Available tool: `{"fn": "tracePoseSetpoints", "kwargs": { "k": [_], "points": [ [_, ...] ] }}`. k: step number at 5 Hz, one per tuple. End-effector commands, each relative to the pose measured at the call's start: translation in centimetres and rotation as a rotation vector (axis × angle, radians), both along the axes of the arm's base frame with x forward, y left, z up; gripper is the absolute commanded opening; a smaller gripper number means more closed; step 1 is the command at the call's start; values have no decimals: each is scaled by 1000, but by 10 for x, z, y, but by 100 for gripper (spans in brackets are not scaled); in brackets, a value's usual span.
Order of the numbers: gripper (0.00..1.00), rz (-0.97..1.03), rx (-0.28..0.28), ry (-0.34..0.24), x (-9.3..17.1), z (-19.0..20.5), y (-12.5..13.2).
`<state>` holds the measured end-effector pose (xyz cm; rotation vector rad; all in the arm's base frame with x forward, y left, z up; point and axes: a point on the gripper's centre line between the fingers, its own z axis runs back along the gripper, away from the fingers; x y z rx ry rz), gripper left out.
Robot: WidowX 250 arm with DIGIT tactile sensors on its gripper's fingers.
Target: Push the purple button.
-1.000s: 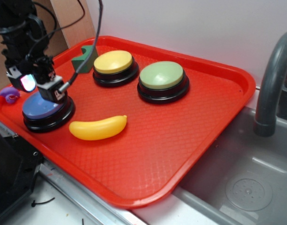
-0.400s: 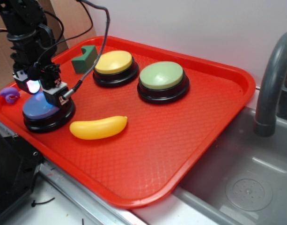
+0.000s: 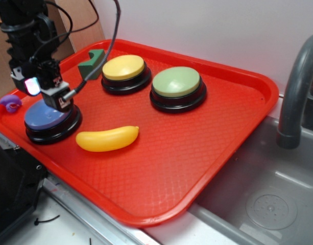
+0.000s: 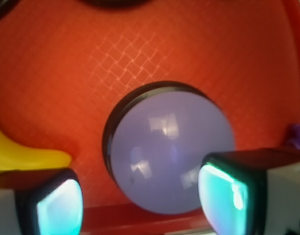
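Observation:
The purple button [image 3: 46, 118] stands at the near left corner of the red tray [image 3: 197, 153], its bluish-purple dome on a black base. My gripper [image 3: 45, 94] hangs right over its back edge, open, with lit pads and nothing between the fingers. One finger block [image 3: 59, 99] overlaps the dome; I cannot tell whether it touches. In the wrist view the purple button [image 4: 172, 147] fills the middle, and my gripper [image 4: 142, 203] straddles its near rim, with one pad [image 4: 59, 208] left and the other [image 4: 228, 196] right.
A yellow button [image 3: 123, 68] and a green button [image 3: 176, 81] stand at the tray's back. A yellow banana [image 3: 107, 139] lies just right of the purple button. A green block [image 3: 92, 64] and a small purple toy [image 3: 10, 103] flank the arm. Sink [image 3: 268, 204] and faucet [image 3: 296, 87] are to the right.
The gripper dipped toward the purple button's top, casting its light on the dome, then rose a little and shifted left. The button and other objects have not moved.

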<state>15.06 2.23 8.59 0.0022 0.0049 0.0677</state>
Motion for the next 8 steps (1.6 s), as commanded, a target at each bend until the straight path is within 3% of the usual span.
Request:
{"fn": "tracePoseSetpoints", "kwargs": {
  "k": [1,6,8],
  "points": [
    [100,-57,24,-38,17,40,-17],
    [100,-122,95,-70,14,88,-33],
    [100,-139,69,-51,14,88,-31]
  ]
}}
